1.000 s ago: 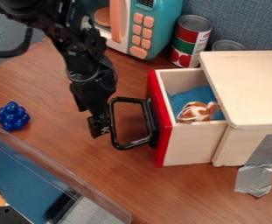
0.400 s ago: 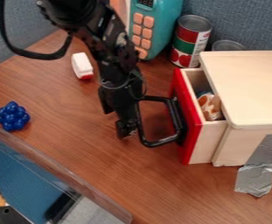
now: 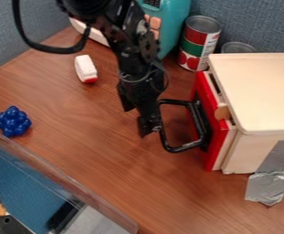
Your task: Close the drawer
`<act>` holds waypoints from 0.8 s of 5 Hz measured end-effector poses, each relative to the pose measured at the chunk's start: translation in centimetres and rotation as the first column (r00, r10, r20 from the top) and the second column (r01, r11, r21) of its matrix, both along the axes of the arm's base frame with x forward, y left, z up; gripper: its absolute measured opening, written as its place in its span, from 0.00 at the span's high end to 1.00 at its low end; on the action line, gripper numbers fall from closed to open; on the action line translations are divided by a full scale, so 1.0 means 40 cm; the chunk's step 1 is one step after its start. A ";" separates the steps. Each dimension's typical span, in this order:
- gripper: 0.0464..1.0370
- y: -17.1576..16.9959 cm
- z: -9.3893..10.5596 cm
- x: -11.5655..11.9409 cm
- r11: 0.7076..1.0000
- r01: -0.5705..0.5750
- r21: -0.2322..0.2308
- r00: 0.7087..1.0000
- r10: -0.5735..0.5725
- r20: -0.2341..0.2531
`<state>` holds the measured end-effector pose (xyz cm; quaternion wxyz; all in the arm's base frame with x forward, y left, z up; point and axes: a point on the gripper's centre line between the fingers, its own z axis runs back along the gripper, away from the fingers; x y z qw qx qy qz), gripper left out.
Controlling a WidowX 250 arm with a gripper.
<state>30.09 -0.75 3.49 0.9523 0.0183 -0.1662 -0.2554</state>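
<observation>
The gripper (image 3: 147,125) hangs down at the centre of the camera view, its tip against the outer side of the black drawer handle (image 3: 181,148). The drawer (image 3: 216,132), with its red front, stands out of the wooden box (image 3: 260,91) by only a narrow gap. In that gap a bit of a brown item (image 3: 223,112) shows at the drawer's rim. The rest of the drawer's inside is hidden under the box top.
Behind stand a teal toy microwave (image 3: 171,27), a red and green can (image 3: 198,43) and another can (image 3: 237,47). A white and red object (image 3: 85,69) and blue grapes (image 3: 13,121) lie left. A clear-walled bin (image 3: 58,178) is at lower left.
The gripper has moved right, and the drawer with its handle has slid right into the box. The blue and brown-white contents have mostly gone under the box top. The white and red object has come into view.
</observation>
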 end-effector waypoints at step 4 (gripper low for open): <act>0.04 -0.023 -0.060 0.083 0.999 -0.022 -0.038 0.998 0.020 -0.053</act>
